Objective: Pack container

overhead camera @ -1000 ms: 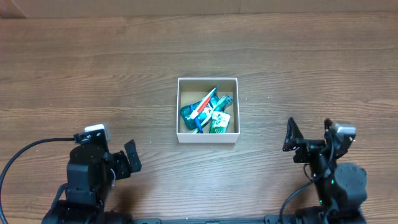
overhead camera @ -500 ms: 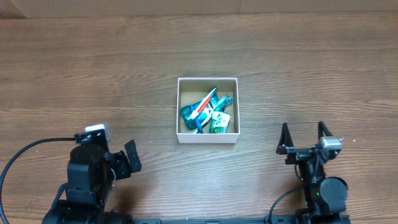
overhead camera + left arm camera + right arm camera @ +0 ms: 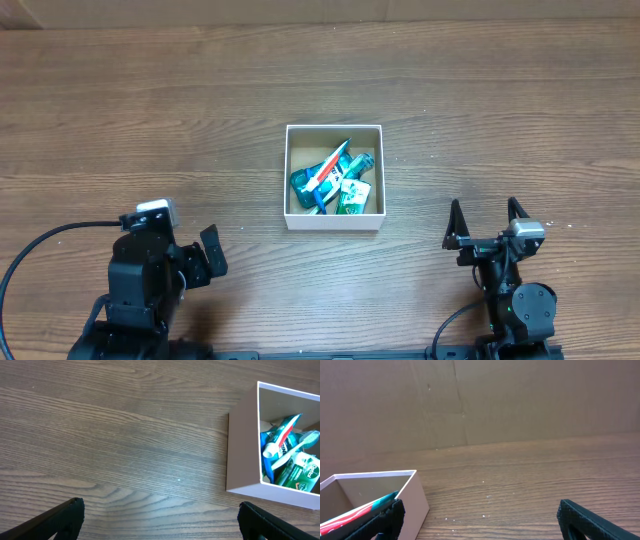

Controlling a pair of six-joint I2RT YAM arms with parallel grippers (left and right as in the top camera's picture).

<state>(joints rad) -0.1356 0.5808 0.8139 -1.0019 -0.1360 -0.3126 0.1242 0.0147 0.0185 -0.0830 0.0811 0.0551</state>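
Observation:
The container (image 3: 293,176), a small square white box with a tan floor, sits mid-table. Inside it lie teal toothpaste tubes, a toothbrush and a green packet (image 3: 333,177). It shows at the right of the left wrist view (image 3: 242,450) and at the lower left of the right wrist view (image 3: 417,497). My left gripper (image 3: 211,252) is open and empty near the front left, well short of the box. My right gripper (image 3: 484,220) is open and empty near the front right, to the right of the box.
The wooden table (image 3: 150,120) stretches all round the box. A brown cardboard wall (image 3: 520,400) stands along the far edge. A black cable (image 3: 40,245) loops at the front left beside the left arm.
The right arm has drawn back and turned so its open fingers point straight away from the front edge. It has hardly moved in the last half second. The left arm and box are unchanged.

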